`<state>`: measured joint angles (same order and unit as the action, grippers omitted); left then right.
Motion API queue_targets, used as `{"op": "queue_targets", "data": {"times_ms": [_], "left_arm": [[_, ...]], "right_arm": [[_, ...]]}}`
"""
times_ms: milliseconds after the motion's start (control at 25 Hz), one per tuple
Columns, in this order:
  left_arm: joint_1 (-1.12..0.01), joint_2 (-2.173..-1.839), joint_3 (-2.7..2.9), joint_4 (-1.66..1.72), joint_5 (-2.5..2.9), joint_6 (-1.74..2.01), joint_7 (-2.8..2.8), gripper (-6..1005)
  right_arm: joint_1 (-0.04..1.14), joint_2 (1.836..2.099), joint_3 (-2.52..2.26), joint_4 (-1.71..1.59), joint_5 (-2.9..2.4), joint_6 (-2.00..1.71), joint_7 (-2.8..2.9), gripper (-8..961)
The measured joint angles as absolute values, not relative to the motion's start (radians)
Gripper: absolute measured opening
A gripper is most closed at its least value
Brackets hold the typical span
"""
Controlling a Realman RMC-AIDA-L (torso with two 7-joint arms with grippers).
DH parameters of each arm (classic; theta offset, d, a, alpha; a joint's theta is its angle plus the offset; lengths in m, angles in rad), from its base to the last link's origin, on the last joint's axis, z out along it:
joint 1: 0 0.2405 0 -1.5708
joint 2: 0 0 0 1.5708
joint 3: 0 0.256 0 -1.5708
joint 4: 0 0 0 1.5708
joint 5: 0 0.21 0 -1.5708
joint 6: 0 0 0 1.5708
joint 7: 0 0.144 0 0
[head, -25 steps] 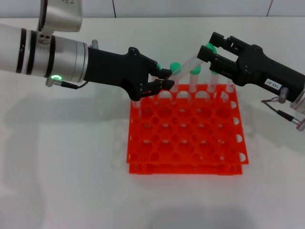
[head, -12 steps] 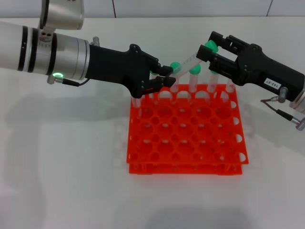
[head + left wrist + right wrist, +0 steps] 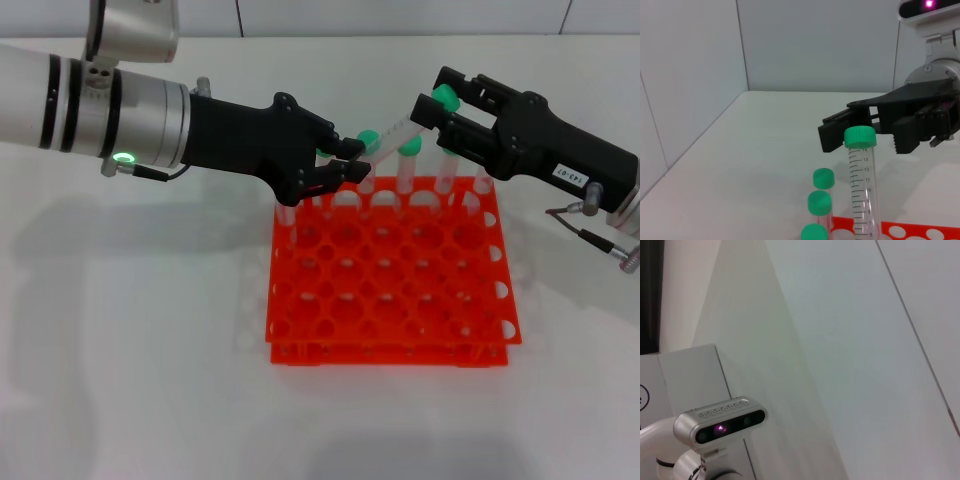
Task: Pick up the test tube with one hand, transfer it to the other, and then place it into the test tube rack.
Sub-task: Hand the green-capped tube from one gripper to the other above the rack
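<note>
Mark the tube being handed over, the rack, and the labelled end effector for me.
tube (image 3: 392,133), head view, on its clear body between the two end effectors.
rack (image 3: 390,335), head view, on its orange top plate near the front.
right end effector (image 3: 432,110), head view, midway between its fingertips at the green cap.

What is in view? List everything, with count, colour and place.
rack: one, orange-red, mid-table.
held tube: one, clear with a green cap, tilted above the rack's back edge, spanning the two grippers.
racked tubes: several, clear with green caps, upright along the rack's back row; some are hidden behind the grippers, so no exact count.
table: one, white, under everything.
left gripper: one, black, unlabelled, shut on the held tube's lower end.
right gripper: one, black with a white label, open around the held tube's cap.
</note>
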<state>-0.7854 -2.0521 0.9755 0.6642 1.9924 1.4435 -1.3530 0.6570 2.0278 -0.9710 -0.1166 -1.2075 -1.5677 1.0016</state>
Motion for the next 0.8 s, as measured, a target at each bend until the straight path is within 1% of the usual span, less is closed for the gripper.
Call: {"op": "queue_targets", "data": {"times_ms": [200,440,680,800], "left_arm": [[-0.785,-2.054,0.978,0.664,1.981,1.439,-1.352,143],[-0.785,-2.054,0.981,0.66,1.975,1.436,-1.35,142],[-0.785,-2.056,0.982,0.658,1.973,1.438,-1.35,140],[-0.785,-2.06,0.982,0.657,1.974,1.437,-1.35,140]], "right_arm": [[0.657,2.028,-0.983,-0.117,-1.205,-1.569,1.002,577],[0.657,2.028,-0.985,-0.117,-1.203,-1.569,1.002,355],[0.654,2.028,-0.984,-0.117,-1.203,-1.576,1.002,252],[0.652,2.028,-0.984,-0.12,-1.203,-1.578,1.002,253]]}}
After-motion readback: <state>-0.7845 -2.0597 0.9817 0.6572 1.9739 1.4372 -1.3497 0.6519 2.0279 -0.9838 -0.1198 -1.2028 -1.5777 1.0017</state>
